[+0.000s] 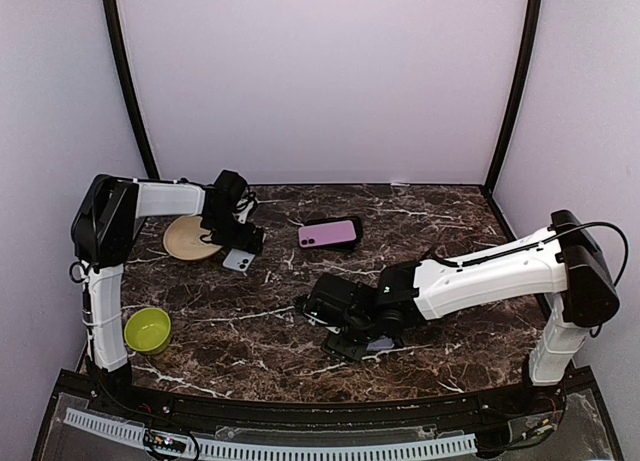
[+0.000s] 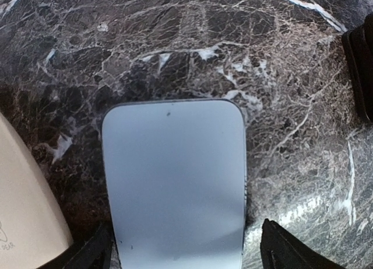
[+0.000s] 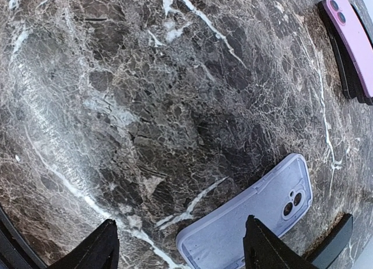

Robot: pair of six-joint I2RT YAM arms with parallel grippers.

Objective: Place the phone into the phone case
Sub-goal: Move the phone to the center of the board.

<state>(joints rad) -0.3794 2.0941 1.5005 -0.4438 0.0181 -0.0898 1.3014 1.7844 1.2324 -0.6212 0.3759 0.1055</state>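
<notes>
A pale blue phone point(image 2: 175, 187) lies flat on the marble table, next to a beige plate; it also shows in the top view point(image 1: 240, 259). My left gripper point(image 2: 186, 248) is open and low over it, one finger on each long side, with small gaps. A lavender phone case point(image 3: 250, 222) lies open side up near the table's front, with only a sliver showing in the top view point(image 1: 381, 343). My right gripper point(image 3: 180, 243) is open above it, its right finger over the case's middle and its left finger over bare marble.
A pink phone point(image 1: 328, 233) lies on a black case at the centre back and shows in the right wrist view point(image 3: 349, 41). The beige plate point(image 1: 186, 239) is at the back left. A green bowl point(image 1: 148, 329) stands at the front left.
</notes>
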